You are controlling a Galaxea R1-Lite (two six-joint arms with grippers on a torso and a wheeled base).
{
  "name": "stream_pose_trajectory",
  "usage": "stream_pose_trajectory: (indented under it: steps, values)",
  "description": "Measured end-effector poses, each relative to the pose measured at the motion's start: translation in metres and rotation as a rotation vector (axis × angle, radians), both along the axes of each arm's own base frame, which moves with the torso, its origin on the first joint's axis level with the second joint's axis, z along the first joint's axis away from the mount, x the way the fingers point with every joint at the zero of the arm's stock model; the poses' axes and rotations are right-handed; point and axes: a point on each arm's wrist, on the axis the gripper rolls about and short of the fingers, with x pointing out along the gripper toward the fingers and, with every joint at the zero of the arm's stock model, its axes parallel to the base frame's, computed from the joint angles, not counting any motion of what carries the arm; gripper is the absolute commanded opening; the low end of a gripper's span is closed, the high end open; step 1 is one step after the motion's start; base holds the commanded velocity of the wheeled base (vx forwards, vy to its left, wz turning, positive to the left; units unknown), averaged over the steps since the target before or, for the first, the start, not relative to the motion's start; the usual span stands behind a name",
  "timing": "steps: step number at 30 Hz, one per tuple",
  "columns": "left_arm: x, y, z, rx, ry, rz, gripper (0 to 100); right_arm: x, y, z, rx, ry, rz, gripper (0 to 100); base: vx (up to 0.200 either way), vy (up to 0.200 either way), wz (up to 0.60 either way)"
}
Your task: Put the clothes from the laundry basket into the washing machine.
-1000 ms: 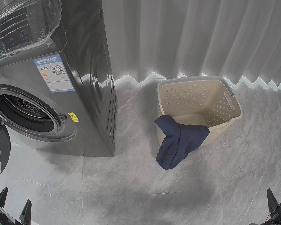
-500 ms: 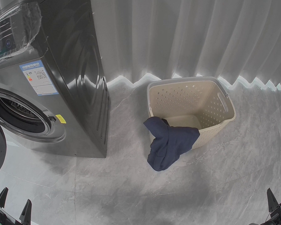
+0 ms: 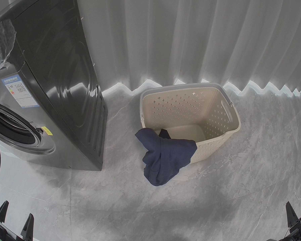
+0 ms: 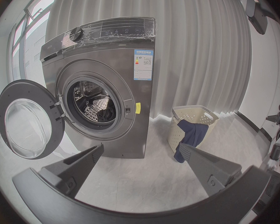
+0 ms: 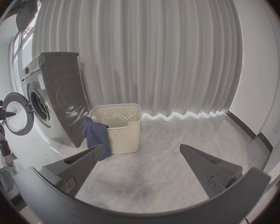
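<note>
1. The navy garment (image 3: 164,158) hung over the laundry basket's (image 3: 190,88) near rim, trailing to the floor. It was well apart from the left end effector (image 3: 17,210) and right end effector (image 3: 297,198), both released and empty.
2. The cloth was soft and crumpled, the basket cream and star-perforated, the washing machine (image 3: 57,84) glossy grey.
3. The head camera and both end effectors had moved aside together.

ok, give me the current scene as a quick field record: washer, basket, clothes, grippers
washer: on the floor, to the robot's left of the basket
door: swung fully open
drum: a dark item lies inside
basket: upright on the floor, apart from the washer
garment: navy, draped over the basket's near rim, hanging down outside
left gripper: open, empty, facing the washer
right gripper: open, empty, facing the basket
</note>
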Motion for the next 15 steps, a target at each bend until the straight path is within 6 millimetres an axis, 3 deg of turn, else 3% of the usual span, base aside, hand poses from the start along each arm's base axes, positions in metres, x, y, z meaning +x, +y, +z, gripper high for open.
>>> stream_pose_trajectory:
  steps: [8,15]
  values:
    - [0.000,0.000,0.000,-0.001,0.000,0.000,100,0.000,0.000,0.002,0.004,-0.016,0.008,100,0.000,0.000,0.00]
    - [0.000,0.000,0.000,-0.001,0.000,0.001,100,-0.007,0.001,0.038,0.012,-0.092,0.052,100,0.000,0.000,0.00]
